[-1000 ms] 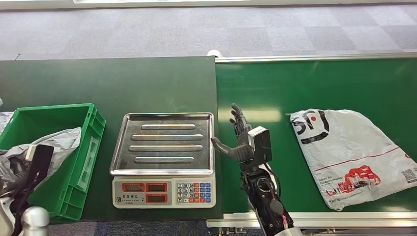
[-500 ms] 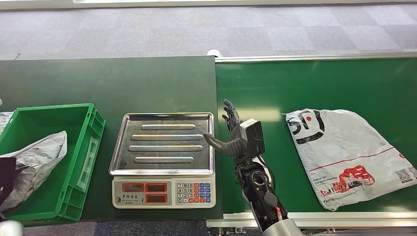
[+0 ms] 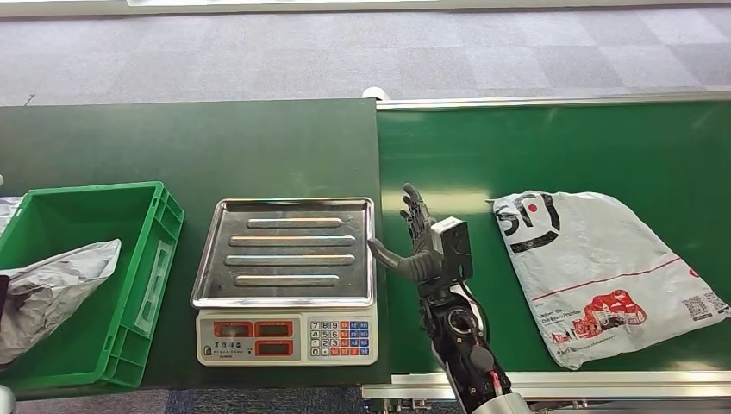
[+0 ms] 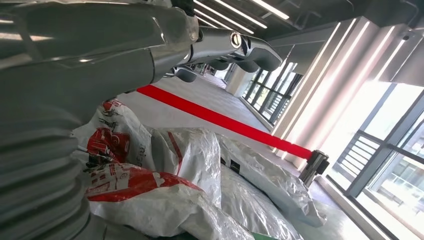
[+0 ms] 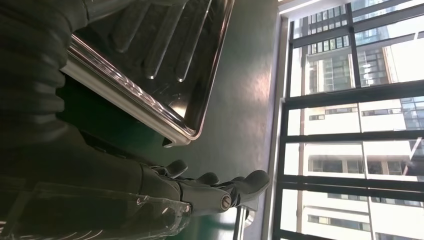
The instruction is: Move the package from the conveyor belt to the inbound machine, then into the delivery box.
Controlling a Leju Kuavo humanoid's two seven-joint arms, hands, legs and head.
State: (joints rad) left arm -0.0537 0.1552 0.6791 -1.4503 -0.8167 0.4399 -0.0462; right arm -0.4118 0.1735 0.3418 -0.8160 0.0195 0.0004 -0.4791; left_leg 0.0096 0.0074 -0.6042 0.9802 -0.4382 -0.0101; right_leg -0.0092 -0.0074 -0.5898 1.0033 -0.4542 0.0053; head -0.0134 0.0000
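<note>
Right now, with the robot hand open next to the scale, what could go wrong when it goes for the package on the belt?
The right robot hand stands open between the steel-topped weighing scale and the flat white plastic mailer bag. The bag lies thin and limp on the green conveyor belt, so the fingers may slide over it or catch just a fold. Carried across, it could sag and snag the scale tray's raised rim.

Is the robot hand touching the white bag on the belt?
Apart. The head view shows green belt between the right robot hand and the white bag.
</note>
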